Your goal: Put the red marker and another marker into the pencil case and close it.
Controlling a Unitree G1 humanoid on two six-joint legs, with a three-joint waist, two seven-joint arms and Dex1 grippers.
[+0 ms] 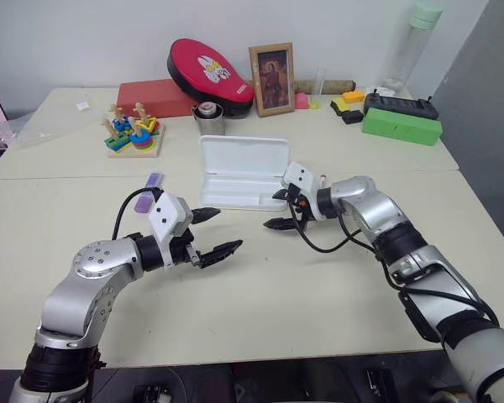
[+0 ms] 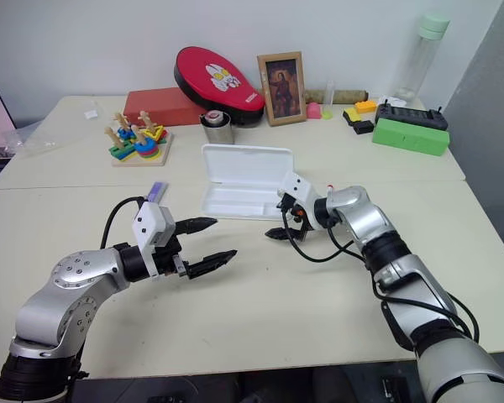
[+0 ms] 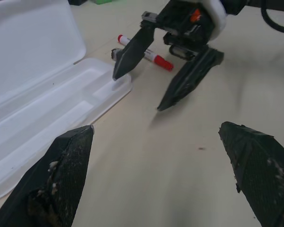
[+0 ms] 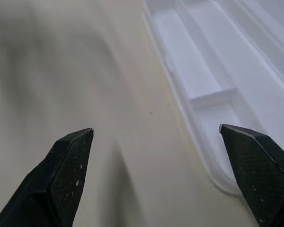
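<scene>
Now, right gripper (image 1: 271, 210): jaws spread wide, nothing between them; the fingers point toward my left, at the near right corner of the pencil case (image 1: 244, 155).
Left gripper (image 1: 228, 228): also wide open and empty; it points forward and to my right, over bare table (image 1: 277, 285) in front of the case.
Pencil case: open, lid standing up at the back, shallow tray lying flat with nothing in it; the tray sits just ahead of my right fingertips and a little beyond my left ones.
Red marker (image 3: 157, 59): on the table just off the case's right end, behind my right fingers, on the far side of that hand and close under its wrist housing; not in front of the jaws.
Red marker, long axis: seen from my left wrist it runs slantwise past the case's corner, crossing the line of my right fingers instead of lying along it.
Another marker (image 1: 149, 191): on the table beside the red one, off the case's right end.
Nearer arm: right for the red marker, right for the other one.
What the next move turns on, as I judge it: my right jaws point past the red marker, so that hand must back off and turn toward it.
</scene>
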